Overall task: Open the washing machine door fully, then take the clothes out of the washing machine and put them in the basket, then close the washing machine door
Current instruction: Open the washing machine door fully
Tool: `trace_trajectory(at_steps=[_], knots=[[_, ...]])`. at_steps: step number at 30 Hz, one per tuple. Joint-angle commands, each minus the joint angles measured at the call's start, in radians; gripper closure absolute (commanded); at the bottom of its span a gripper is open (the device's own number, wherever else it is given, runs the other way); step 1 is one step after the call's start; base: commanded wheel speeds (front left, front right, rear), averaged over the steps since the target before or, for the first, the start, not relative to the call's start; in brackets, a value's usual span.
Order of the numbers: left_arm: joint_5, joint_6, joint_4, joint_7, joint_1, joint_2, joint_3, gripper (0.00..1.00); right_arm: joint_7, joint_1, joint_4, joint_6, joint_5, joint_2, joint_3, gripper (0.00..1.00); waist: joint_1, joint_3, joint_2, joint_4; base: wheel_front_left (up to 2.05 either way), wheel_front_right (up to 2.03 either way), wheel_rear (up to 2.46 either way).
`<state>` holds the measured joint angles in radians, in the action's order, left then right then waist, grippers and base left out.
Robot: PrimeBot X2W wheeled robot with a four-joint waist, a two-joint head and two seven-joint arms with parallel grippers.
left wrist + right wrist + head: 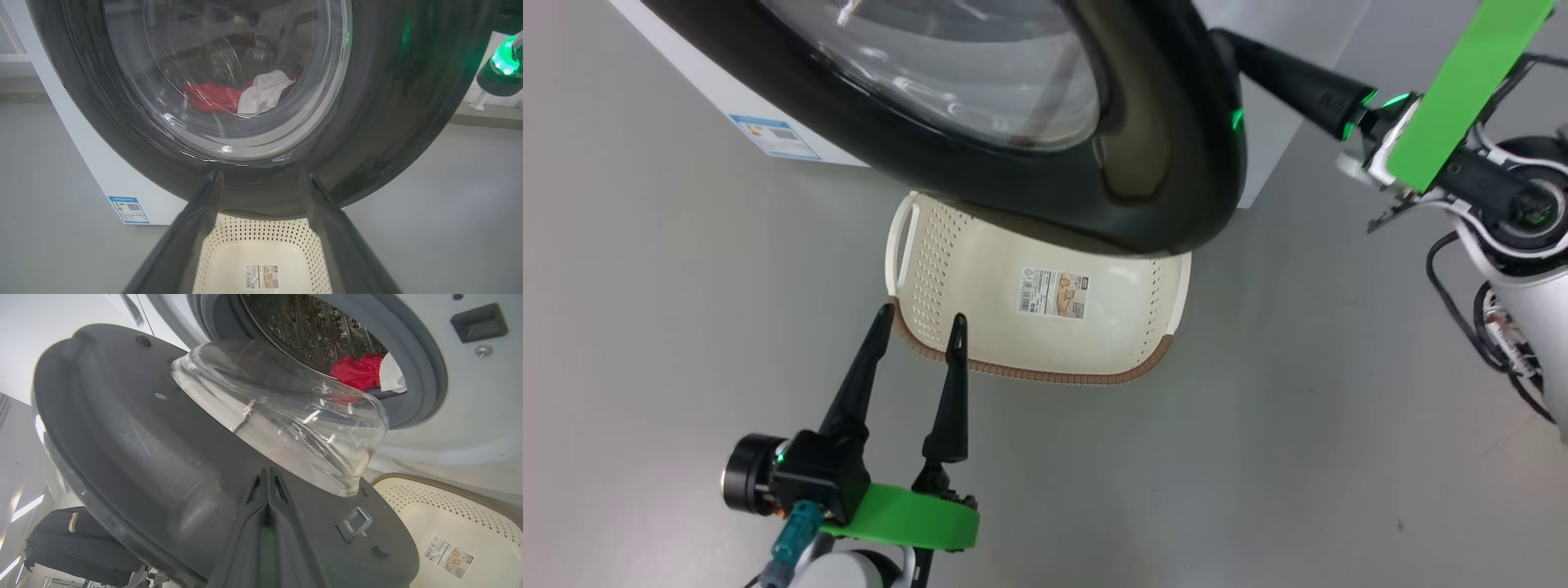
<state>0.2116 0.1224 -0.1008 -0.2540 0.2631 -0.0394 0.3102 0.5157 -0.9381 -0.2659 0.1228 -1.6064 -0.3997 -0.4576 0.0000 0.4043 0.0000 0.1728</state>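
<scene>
Washing machine door (980, 175), part-open. Right gripper (267, 486), fingers pressed together, lies against its inner face and may slip off, letting the door swing shut. Left gripper (922, 314) spread wide, empty, beside basket (1045, 374).

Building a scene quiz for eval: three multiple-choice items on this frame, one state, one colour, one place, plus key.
1. The left gripper is: A open, holding nothing; B shut on cloth; C shut on a handle.
2. The basket's rim is: A blue; B brown; C black.
3. The clothes lie: A in the basket; B in the drum of the washing machine; C in the left gripper.
Key: 1 A, its fingers stand apart, gripping nothing; 2 B, a brown band edges it; 3 B, red and white fabric shows inside the drum.
</scene>
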Motion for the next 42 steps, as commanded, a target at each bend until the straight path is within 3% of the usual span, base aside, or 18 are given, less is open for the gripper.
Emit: trace_trajectory(at_steps=[1, 16, 17, 20, 23, 26, 28, 42], knots=[[-0.005, -0.005, 0.024, -0.008, -0.018, -0.011, -0.036, 0.00, 0.010, 0.028, 0.038, 0.008, 0.012, 0.019, -0.007, 1.00, 0.0000, -0.007, 0.0000, -0.001, 0.00, 0.00, 0.00], [-0.002, -0.011, 0.036, -0.008, -0.031, -0.011, -0.045, 0.00, -0.006, 0.070, 0.047, 0.008, 0.034, 0.032, 0.008, 1.00, 0.0000, -0.029, 0.0000, -0.001, 0.00, 0.00, 0.00], [-0.002, -0.013, 0.035, -0.008, -0.031, -0.011, -0.048, 0.00, -0.013, 0.072, 0.044, 0.008, 0.037, 0.032, 0.011, 0.96, 0.0000, -0.031, 0.0000, -0.002, 0.00, 0.00, 0.00], [-0.004, -0.020, 0.033, -0.008, -0.031, -0.011, -0.052, 0.00, -0.041, 0.083, 0.036, 0.008, 0.047, 0.029, 0.021, 0.65, 0.0000, -0.035, 0.0000, -0.007, 0.00, 0.00, 0.00], [-0.010, -0.028, 0.030, -0.008, -0.031, -0.011, -0.057, 0.00, -0.062, 0.102, 0.029, 0.008, 0.055, 0.020, 0.025, 0.51, 0.0000, -0.040, 0.0000, -0.016, 0.00, 0.00, 0.00], [-0.016, -0.040, 0.023, -0.008, -0.032, -0.011, -0.066, 0.00, -0.076, 0.128, 0.026, 0.008, 0.057, 0.013, 0.021, 0.25, 0.0000, -0.047, 0.0000, -0.029, 0.00, 0.00, 0.00], [-0.021, -0.046, 0.017, -0.008, -0.036, -0.011, -0.075, 0.00, -0.087, 0.146, 0.025, 0.008, 0.059, 0.009, 0.018, 0.00, 0.0000, -0.055, 0.0000, -0.039, 0.00, 0.00, 0.00], [-0.029, -0.061, 0.006, -0.008, -0.091, -0.011, -0.126, 0.00, -0.173, 0.358, 0.035, 0.008, 0.052, -0.018, -0.002, 0.00, 0.0000, -0.117, 0.0000, -0.099, 0.00, 0.00, 0.00]])
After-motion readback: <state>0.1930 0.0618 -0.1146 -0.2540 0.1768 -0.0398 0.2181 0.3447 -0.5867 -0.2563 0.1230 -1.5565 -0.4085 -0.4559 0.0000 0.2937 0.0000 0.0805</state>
